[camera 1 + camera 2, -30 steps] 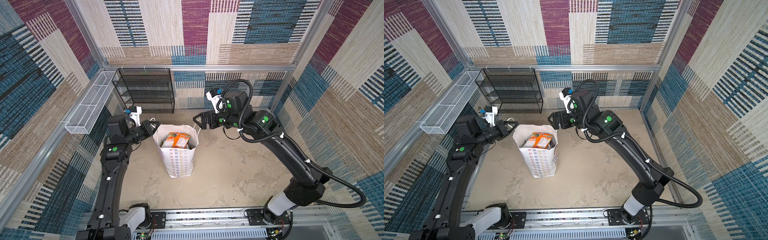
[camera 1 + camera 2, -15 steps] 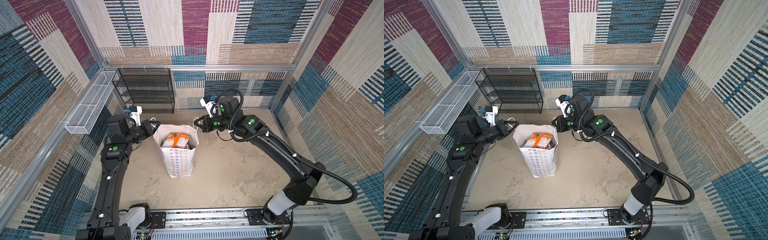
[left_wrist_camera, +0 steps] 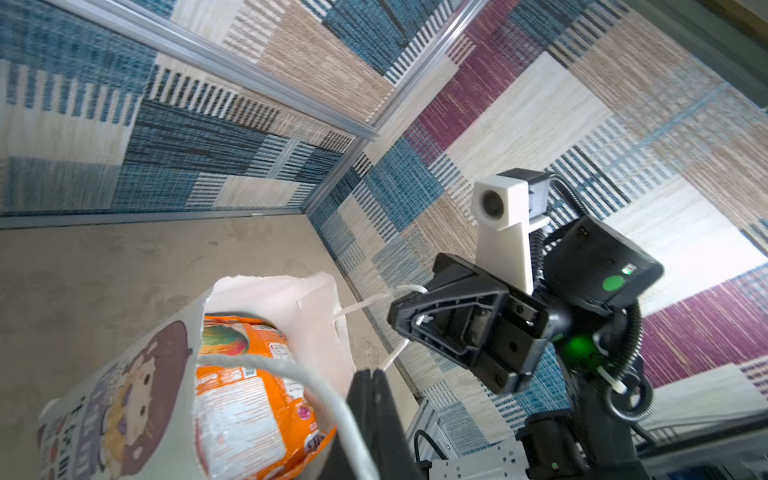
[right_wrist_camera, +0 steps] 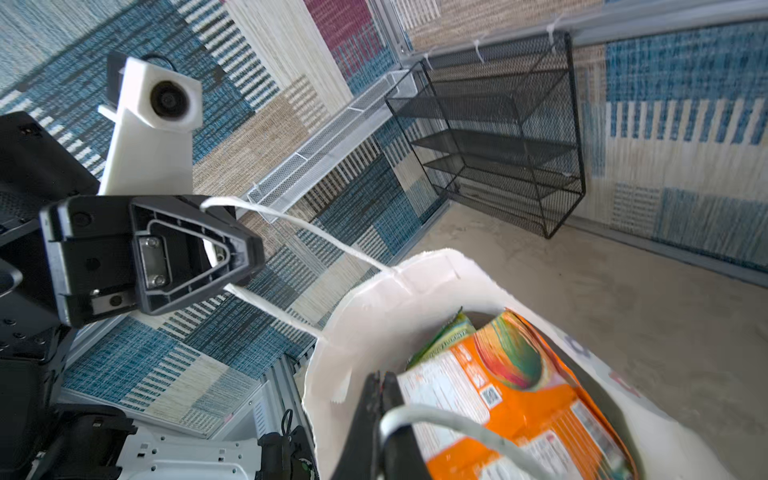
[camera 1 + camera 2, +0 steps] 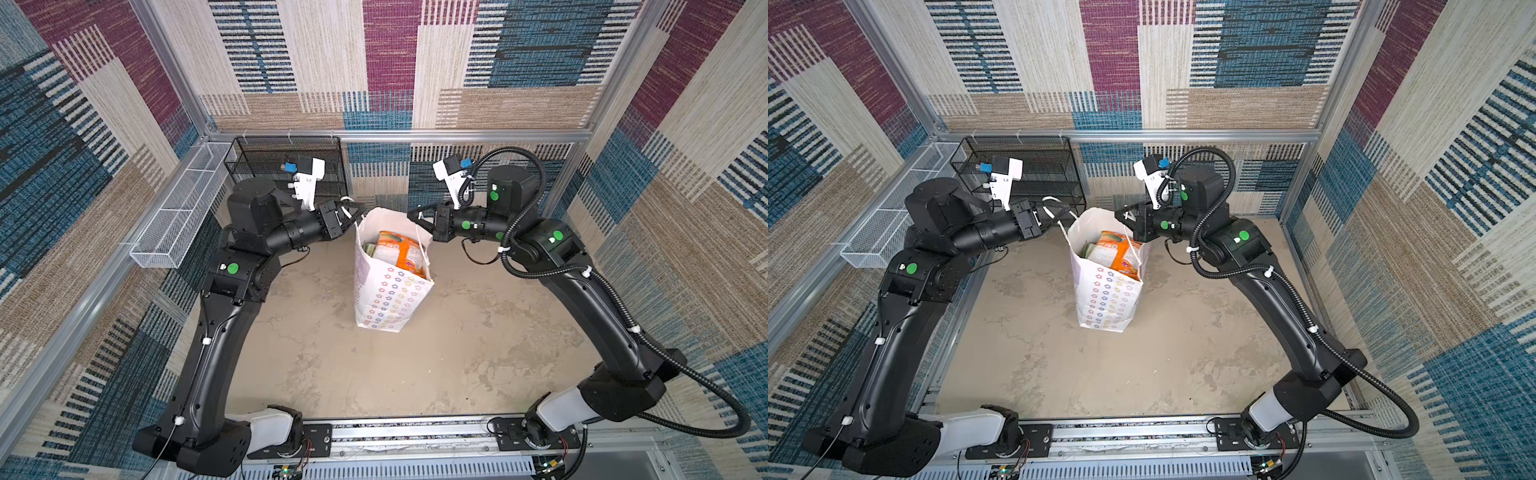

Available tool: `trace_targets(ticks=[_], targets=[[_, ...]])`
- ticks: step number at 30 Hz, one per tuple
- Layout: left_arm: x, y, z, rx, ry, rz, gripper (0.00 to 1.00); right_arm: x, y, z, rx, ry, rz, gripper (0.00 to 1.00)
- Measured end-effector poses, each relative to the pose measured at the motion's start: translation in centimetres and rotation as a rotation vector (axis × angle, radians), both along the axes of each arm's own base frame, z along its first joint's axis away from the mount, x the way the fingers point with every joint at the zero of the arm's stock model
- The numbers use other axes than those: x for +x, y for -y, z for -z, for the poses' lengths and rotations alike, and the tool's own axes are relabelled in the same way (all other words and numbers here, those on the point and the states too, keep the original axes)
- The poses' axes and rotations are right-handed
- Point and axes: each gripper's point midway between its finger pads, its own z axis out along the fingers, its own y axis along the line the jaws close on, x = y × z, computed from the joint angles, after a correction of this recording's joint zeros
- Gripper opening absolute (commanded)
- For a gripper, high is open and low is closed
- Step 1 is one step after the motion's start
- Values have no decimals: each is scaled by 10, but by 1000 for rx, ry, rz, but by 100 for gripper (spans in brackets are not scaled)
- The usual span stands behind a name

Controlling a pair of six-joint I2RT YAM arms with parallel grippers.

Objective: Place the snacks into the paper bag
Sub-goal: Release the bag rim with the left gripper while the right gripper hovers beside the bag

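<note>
right hand (image 5: 417,217) moved in, gripping bag handle (image 3: 365,302)

We log the paper bag (image 5: 390,299) hanging by its handles off the floor, slightly tilted, with the snacks (image 5: 401,251) inside it. The left gripper (image 5: 360,207) sits just left of its mouth, closed on the left handle (image 4: 311,228). The right gripper (image 5: 412,216) sits just right, closed on the right handle (image 3: 365,305). Behind-left of the bag, a wire rack (image 5: 286,166) stands against the back wall. A mesh tray (image 5: 178,224) runs along the left wall.

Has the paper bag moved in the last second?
Yes: in both top views the paper bag shifted right and up-frame, its rim nearing the foot of the black wire rack.
</note>
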Motion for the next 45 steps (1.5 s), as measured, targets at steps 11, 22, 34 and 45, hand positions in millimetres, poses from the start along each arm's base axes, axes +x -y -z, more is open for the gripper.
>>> trace_targets(ticks=[11, 22, 34, 45], targets=[[36, 24, 100, 68, -281, 13, 0, 14, 36, 56, -63, -137, 69, 0], [27, 27, 134, 82, -304, 19, 0, 8, 34, 110, -74, -203, 32, 0], [15, 23, 135, 66, -254, 19, 74, -4, 36, 103, -7, -175, 13, 69], [9, 16, 128, 71, -222, -7, 99, -26, 41, 89, 60, -191, -9, 93]])
